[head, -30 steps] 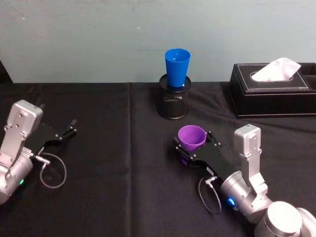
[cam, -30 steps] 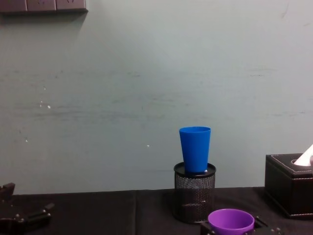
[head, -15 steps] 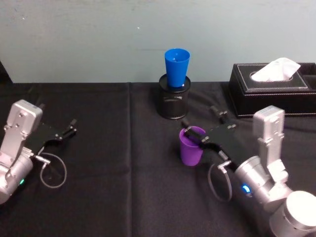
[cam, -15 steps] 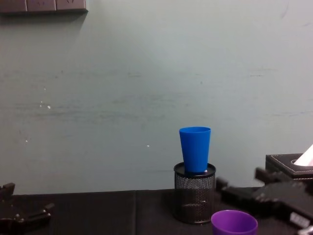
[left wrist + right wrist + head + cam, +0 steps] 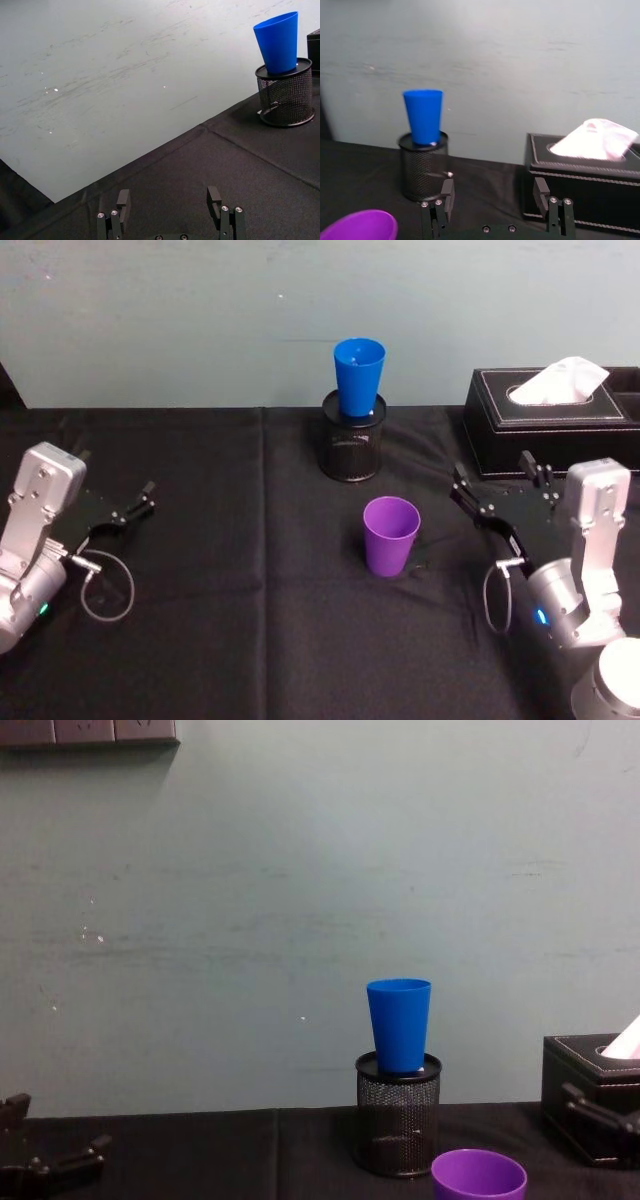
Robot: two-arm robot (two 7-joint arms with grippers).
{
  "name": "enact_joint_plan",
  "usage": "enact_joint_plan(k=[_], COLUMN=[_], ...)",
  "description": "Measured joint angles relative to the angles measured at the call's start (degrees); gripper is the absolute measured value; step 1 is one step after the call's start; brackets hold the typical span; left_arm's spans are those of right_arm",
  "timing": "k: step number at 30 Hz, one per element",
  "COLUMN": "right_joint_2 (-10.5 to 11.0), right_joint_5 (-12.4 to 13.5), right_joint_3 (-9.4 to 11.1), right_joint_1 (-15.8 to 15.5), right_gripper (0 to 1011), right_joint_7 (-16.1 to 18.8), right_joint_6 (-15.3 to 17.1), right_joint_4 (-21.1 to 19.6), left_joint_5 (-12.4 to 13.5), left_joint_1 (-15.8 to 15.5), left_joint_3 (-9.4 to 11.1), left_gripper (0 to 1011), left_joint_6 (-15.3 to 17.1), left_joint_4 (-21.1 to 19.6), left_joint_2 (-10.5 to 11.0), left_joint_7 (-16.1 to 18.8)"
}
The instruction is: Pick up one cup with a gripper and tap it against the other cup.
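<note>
Head view put the purple cup (image 5: 390,535) upright on the black tablecloth (image 5: 250,620), mouth up, with nothing touching it. Taking that cup as the landmark, the blue cup (image 5: 358,376) stood behind it and slightly to the left, seated on top of the black mesh holder (image 5: 351,447) near the wall. The right gripper (image 5: 497,496) hung to the right of the purple cup and apart from it, fingers spread and holding nothing. The tissue box (image 5: 552,420) sat just behind that gripper. The left gripper (image 5: 135,502) lay well off to the left of the purple cup, its fingers parted and empty (an idle arm, by the look of it). The cup's long axis was vertical, so a sideways grasp across its wall seemed to suit, and the right gripper was clearly the nearer one for it.
</note>
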Motion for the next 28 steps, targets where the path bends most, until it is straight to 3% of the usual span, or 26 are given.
enact_joint_plan(k=[6, 28], right_joint_2=[-1.27, -1.09], right_joint_5=[-1.54, -1.46], right_joint_3=[0.41, 0.42], right_joint_1=[0.42, 0.37], right_gripper=[1003, 1002], right_joint_7=[-0.84, -1.02], right_joint_6=[-1.72, -1.54], right_joint_4=[2.24, 2.04], left_joint_5=[0.00, 0.00], left_joint_1=[0.00, 0.00], left_joint_3=[0.00, 0.00], left_gripper=[1000, 1000], left_joint_6=[0.00, 0.00], left_joint_4=[0.00, 0.00], left_joint_2=[0.00, 0.00], left_joint_7=[0.00, 0.00])
